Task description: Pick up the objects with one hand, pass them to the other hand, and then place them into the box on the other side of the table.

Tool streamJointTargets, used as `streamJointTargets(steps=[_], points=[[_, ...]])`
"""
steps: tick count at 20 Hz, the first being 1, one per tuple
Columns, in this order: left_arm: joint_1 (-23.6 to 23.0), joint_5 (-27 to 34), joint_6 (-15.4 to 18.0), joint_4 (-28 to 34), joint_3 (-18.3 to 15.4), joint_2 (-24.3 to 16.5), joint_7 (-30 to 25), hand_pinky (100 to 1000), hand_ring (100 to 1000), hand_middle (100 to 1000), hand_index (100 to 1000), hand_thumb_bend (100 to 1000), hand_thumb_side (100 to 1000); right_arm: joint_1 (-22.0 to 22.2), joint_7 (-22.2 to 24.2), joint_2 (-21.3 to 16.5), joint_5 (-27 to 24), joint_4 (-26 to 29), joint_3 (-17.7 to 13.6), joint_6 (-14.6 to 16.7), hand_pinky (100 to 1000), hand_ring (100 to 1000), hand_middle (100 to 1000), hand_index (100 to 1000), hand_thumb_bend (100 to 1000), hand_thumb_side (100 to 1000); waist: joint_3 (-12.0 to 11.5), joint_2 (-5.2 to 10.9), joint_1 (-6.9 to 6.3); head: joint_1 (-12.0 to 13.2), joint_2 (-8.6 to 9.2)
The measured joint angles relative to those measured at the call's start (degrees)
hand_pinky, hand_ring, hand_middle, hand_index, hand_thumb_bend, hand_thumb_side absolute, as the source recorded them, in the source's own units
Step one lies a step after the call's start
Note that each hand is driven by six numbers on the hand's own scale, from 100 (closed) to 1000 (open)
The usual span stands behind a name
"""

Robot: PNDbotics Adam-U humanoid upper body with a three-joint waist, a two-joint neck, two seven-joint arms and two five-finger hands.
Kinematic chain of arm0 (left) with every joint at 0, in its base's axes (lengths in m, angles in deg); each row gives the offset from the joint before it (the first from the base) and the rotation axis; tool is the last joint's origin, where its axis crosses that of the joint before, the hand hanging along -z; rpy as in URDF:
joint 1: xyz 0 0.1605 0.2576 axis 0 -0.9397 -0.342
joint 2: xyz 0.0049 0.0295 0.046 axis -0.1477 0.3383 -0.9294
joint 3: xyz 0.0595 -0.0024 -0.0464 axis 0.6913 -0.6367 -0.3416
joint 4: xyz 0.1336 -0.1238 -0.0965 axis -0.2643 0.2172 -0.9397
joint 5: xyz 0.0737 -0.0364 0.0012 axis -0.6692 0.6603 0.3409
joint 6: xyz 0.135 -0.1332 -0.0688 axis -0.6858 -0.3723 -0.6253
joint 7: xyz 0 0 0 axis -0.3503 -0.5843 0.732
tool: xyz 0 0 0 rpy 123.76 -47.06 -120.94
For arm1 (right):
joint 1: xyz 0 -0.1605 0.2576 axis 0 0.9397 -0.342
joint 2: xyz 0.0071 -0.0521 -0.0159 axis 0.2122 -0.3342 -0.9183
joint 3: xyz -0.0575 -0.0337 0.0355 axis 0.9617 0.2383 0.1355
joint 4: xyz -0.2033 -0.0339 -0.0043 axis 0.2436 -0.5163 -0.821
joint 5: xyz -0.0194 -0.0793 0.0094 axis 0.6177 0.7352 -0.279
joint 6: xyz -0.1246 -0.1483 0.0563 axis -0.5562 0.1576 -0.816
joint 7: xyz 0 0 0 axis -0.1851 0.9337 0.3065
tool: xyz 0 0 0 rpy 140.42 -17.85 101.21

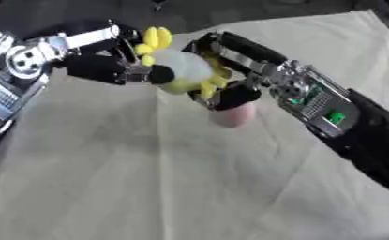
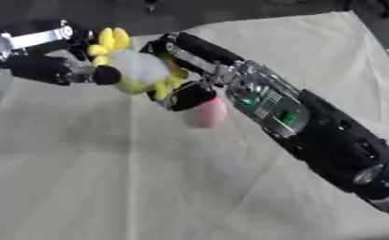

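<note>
We seem to be in a lab or test room: a cream cloth (image 1: 148, 187) covers the table, and beyond the cloth's far edge lies dark floor (image 1: 230, 11).

Both views look steeply down from the robot's head onto the cloth-covered table (image 1: 148, 187), close to the work. The table lies askew, its far edge rising toward two o'clock. The right eye view sits slightly to the side, so everything falls nearer nine o'clock. Both share the cloth and the dark floor (image 2: 230, 9) at twelve o'clock.
</note>
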State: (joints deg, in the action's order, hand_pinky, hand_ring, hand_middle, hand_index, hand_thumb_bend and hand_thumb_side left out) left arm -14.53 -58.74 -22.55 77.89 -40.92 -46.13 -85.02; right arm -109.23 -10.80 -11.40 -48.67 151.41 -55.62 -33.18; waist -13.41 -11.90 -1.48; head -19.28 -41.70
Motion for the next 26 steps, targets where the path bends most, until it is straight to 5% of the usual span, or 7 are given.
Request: streamJointTargets(steps=[15,17,23,26], points=[[0.4,-2.5,0.1,-4.0,0.3,3.7,-1.6,791,715,636,733,606,712,-0.2,0.4,0.0,-0.1,0.8,0.3,-0.1,784,518,469,570,100,100,0.3,-0.32,0.00,0.4,0.00],[0.6,-2.4,0.2,-4.2,0.3,4.2,-1.6,787,699,617,690,533,699,-0.2,0.5,0.0,-0.1,0.8,0.3,0.0,784,518,469,569,100,100,0.3,-0.36,0.00,0.4,0.01],[0.6,0.3,-0.7,-4.8,-0.1,5.1,2.1,774,626,519,539,100,541,-0.2,0.8,0.0,0.0,0.8,0.3,0.0,783,521,473,574,100,100,0.4,-0.61,0.00,0.5,0.03],[0.6,3.0,-1.7,-5.1,-0.1,5.6,4.8,765,608,487,477,100,482,-0.3,1.0,0.0,0.3,0.7,0.3,0.0,782,527,479,580,100,100,0.4,-0.64,0.00,0.7,0.03]])
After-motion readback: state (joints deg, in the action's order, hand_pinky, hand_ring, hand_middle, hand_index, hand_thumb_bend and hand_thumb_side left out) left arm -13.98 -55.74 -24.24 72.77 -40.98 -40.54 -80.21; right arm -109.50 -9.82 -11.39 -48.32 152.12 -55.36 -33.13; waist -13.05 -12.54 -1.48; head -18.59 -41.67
